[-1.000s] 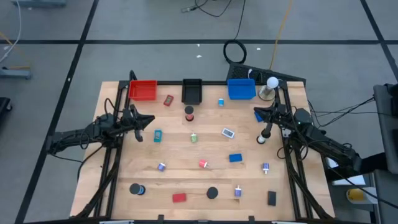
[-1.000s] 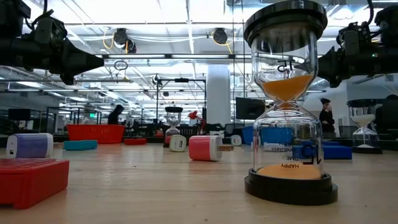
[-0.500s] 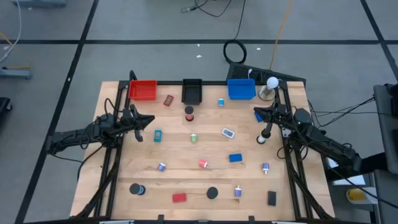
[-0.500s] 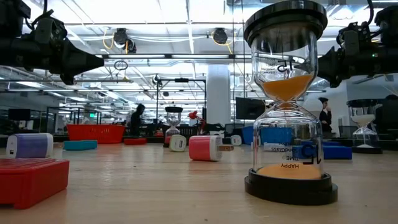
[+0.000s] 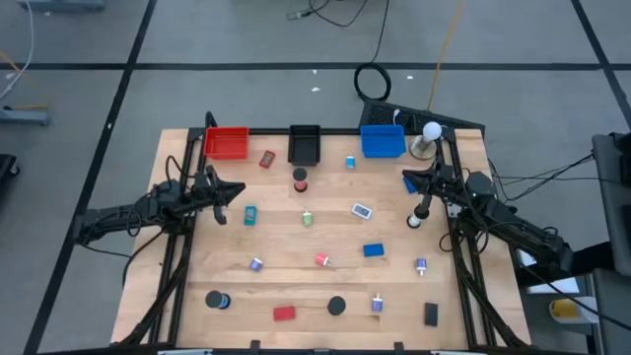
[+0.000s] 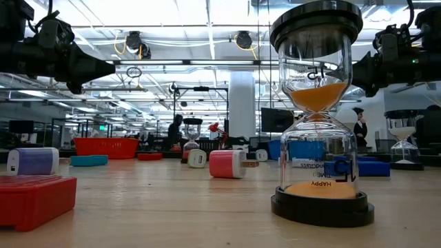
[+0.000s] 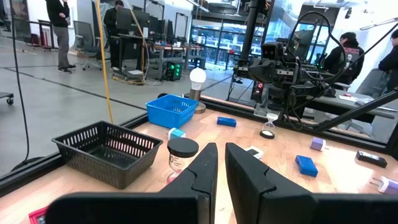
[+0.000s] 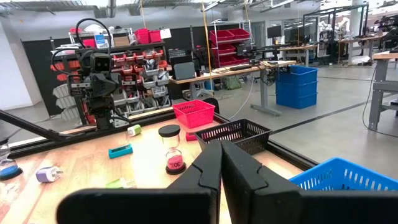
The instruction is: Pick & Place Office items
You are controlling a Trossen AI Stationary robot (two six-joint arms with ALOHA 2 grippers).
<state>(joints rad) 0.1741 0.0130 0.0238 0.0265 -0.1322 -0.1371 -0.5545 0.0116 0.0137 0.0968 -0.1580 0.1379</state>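
Both arms hang over the side edges of the desk (image 5: 325, 281), nothing in either grip. The left pincer (image 5: 235, 191) sits at about nine o'clock, fingers (image 7: 202, 171) nearly together with only a thin gap between them. The right pincer (image 5: 409, 178) is at three o'clock, fingers pressed shut and empty.

The office items lie scattered across the middle and near half of the desk: a teal block (image 5: 250, 214) just beside the left pincer, a green piece (image 5: 308, 219) at centre, a blue block (image 5: 373, 250) toward four o'clock, a red block (image 5: 284, 314) and a black disc (image 5: 336, 307) near six, a black block (image 5: 431, 314) at five.

Along the twelve o'clock edge stand three trays: red tray (image 5: 227, 143), black tray (image 5: 304, 144), blue tray (image 5: 383, 142). A white ball lamp (image 5: 431, 131) stands in the one o'clock corner. A small hourglass (image 5: 300, 180) stands just below the black tray, another hourglass (image 5: 418, 214) close under the right pincer.

Open room shows between the items at centre; black frame rails run down both side edges.
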